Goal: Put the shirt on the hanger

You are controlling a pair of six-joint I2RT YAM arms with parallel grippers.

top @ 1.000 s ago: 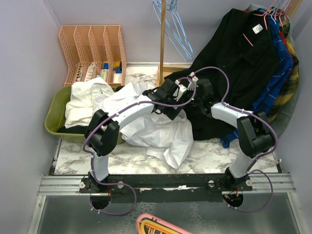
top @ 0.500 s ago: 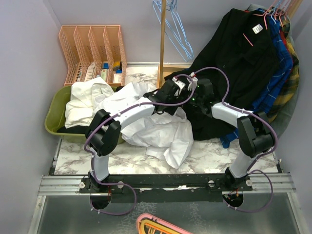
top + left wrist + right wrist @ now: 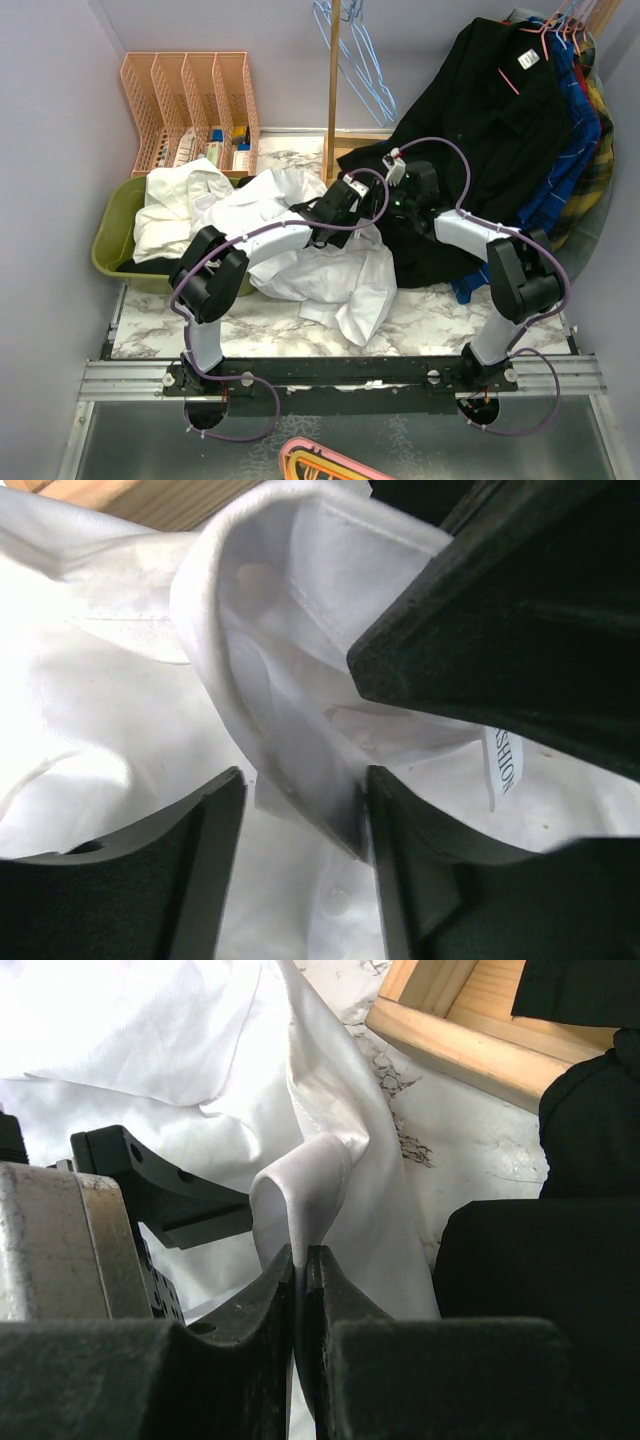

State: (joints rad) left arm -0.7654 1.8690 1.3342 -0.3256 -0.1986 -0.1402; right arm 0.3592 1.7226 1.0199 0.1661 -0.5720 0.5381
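The right gripper (image 3: 301,1260) is pinched on a fold of the crumpled white button-front shirt (image 3: 335,275). Just left of it, the left gripper (image 3: 300,795) straddles another fold, jaws apart.

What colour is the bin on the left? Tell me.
Olive green bin, clearest in the top view.

At bottom centre the right gripper (image 3: 301,1260) has its two dark fingers pressed together on an upstanding fold of the white shirt (image 3: 150,1040), with the left gripper (image 3: 160,1195) just beside it at left, a wooden frame (image 3: 450,1030) at upper right and black cloth (image 3: 590,1110) at the right edge.
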